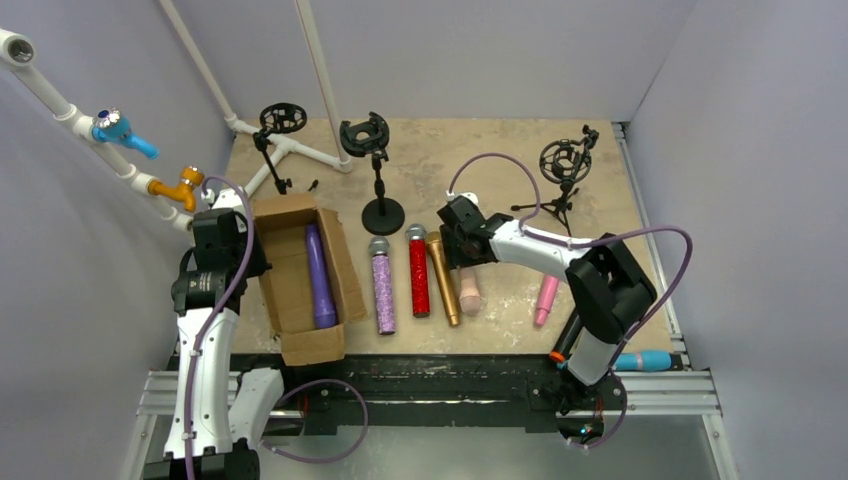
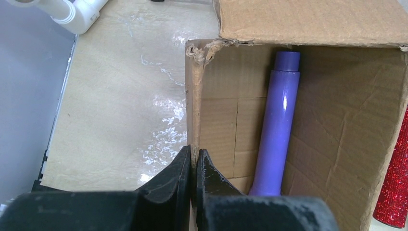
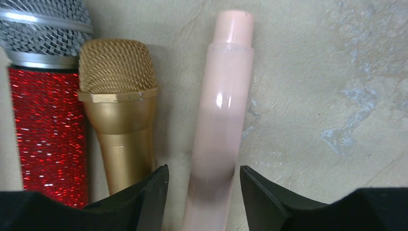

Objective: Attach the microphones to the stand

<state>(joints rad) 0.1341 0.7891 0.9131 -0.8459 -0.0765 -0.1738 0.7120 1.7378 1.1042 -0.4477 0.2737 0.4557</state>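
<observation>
My right gripper (image 1: 461, 256) is open, its jaws either side of a pale pink microphone (image 3: 221, 115) that lies on the table; neither jaw touches it. Beside it lie a gold microphone (image 3: 120, 106), a red glitter one (image 3: 48, 120) and a purple glitter one (image 1: 382, 290). My left gripper (image 2: 195, 159) is shut on the left wall of a cardboard box (image 2: 337, 120), which holds a purple microphone (image 2: 279, 125). Three black stands are at the back: left (image 1: 283, 120), centre (image 1: 365, 135) and right (image 1: 565, 160).
A brighter pink microphone (image 1: 546, 300) lies right of my right gripper. A blue microphone (image 1: 640, 360) lies on the near rail at the right. White pipes (image 1: 300, 150) with coloured taps run along the left wall and the back left corner.
</observation>
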